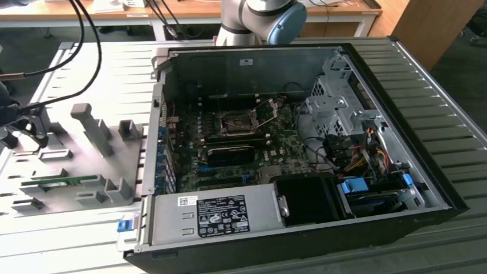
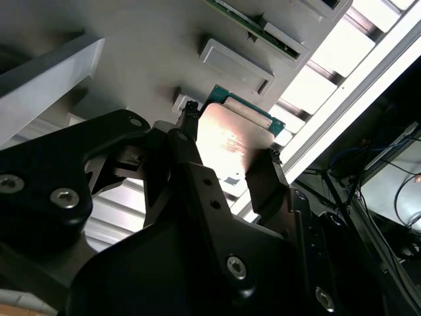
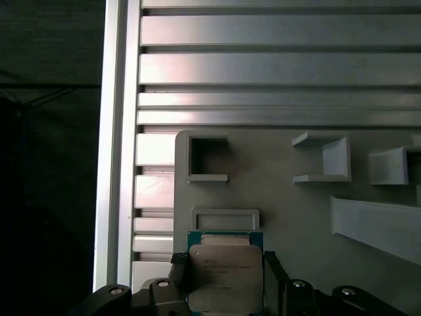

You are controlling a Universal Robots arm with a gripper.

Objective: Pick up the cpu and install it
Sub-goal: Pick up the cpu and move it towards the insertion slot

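OK, we see the gripper [image 3: 225, 266] clamped on two opposite edges of the cpu [image 3: 225, 280], flat between the jaws above the grey tray [image 3: 296, 217], socket [image 1: 234, 123] well apart.

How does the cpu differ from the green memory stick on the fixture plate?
The cpu is square with a silver metal top; the memory stick is long, narrow and green. The cpu sits clamped in the gripper; the memory stick lies free on the grey fixture plate. Both are outside the computer case.
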